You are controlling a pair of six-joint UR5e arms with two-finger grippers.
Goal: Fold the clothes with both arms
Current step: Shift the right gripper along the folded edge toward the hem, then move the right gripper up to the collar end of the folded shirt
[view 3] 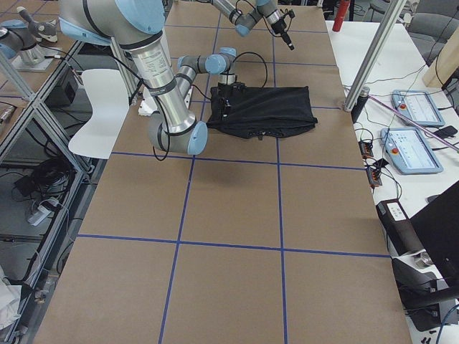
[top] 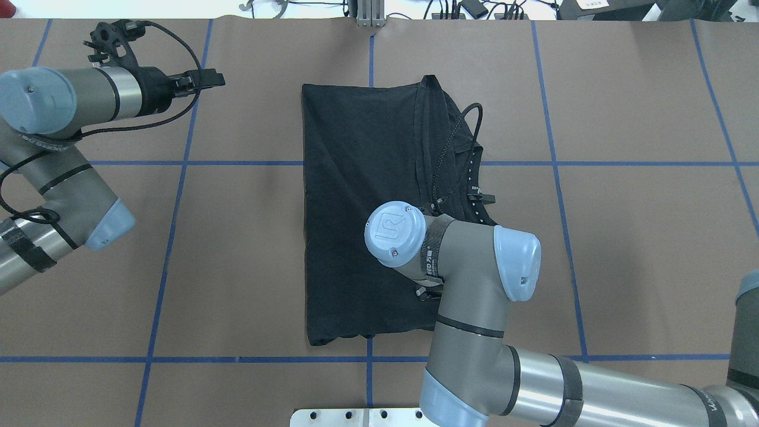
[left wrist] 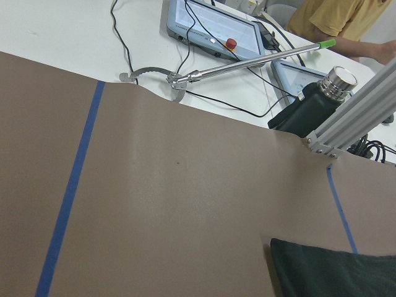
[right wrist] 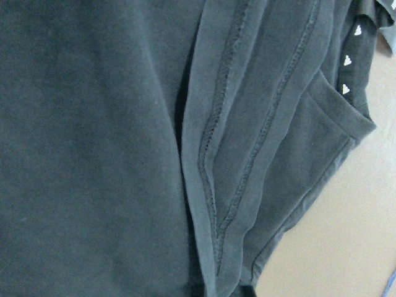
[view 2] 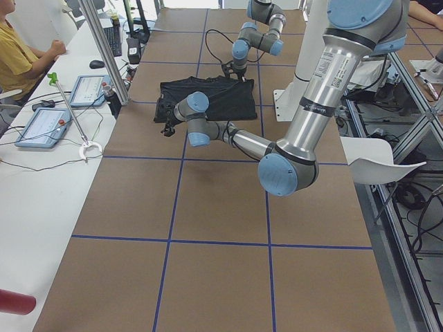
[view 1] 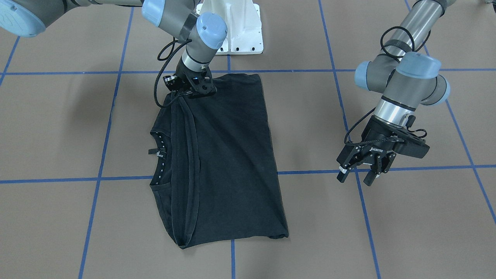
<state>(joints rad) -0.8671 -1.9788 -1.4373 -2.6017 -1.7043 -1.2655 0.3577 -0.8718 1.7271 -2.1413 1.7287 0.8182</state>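
Black folded short-sleeved T-shirt (view 1: 232, 155) flat on brown table (view 1: 58, 128). Right black two-finger gripper (view 1: 190, 93) sits on its collar-side corner; jaws hidden, grip unclear. Long axis runs forward from it. Left black gripper (view 1: 357, 176) spread, empty, shirt well apart rightward. Right arm (view 1: 170, 15) nearer.

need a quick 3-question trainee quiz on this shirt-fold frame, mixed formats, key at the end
1. True or false: the left gripper is touching the black T-shirt.
2. Where is the right gripper? A) at the shirt's edge nearest the robot's base. B) over bare surface, clear of the shirt. C) at the shirt's edge farthest from the base.
3. On which of the robot's sides does the dotted neck lining lie?
Key: 1 false: it hangs open over the table, apart from the shirt. 2 A. 3 the right.
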